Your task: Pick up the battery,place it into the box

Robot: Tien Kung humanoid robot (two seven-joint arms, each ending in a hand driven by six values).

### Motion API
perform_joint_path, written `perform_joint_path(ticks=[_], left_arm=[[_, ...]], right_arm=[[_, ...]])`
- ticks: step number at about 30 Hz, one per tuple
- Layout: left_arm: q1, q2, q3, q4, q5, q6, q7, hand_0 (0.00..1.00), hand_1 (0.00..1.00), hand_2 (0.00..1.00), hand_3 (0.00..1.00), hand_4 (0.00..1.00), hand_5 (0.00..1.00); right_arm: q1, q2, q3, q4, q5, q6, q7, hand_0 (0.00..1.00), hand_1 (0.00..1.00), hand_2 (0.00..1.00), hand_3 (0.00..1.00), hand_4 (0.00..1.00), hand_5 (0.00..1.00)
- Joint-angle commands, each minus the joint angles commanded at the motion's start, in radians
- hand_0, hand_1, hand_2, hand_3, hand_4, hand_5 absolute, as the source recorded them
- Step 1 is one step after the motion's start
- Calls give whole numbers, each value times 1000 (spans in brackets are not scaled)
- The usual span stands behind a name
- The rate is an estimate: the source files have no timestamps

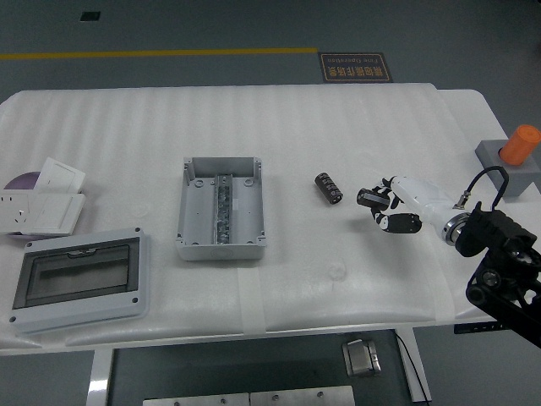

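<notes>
The battery [329,188] lies on its side on the table [338,127], a short dark cylinder angled a little, between the box [221,208] and the right hand [397,207], and nothing touches it. The hand sits just right of it, near but apart, fingers [378,200] loosely curled and parted, holding nothing. By the look of it this is a small, stiff, light piece with a smooth round skin, so it probably rolls at a nudge and could slip from a loose pinch; the sensible hold looks like thumb and fingers across the middle of the barrel, squeezing its two long sides, not its ends. The box stands open-topped well to the left, grey, with a metal rail running down its middle and corner posts inside; otherwise it looks empty, with room either side of the rail. Further left sits a cover [80,282] with a dark window, and a white socket [42,207] near the edge. At far right an orange button [521,144] stands on a grey base. The left arm is nowhere in shot.
</notes>
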Motion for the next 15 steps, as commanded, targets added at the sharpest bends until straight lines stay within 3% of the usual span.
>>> perform_joint_path(ticks=[5,15], left_arm=[[3,-2,-22,0,21,-2,6,630,642,511,563,637,404],[8,-3,-22,0,33,-4,12,630,642,511,563,639,405]], right_arm=[[55,91,-29,20,-4,-19,-2,570,529,601,679,380,254],[114,306,-133,-44,-12,-89,4,612,549,637,696,433,286]])
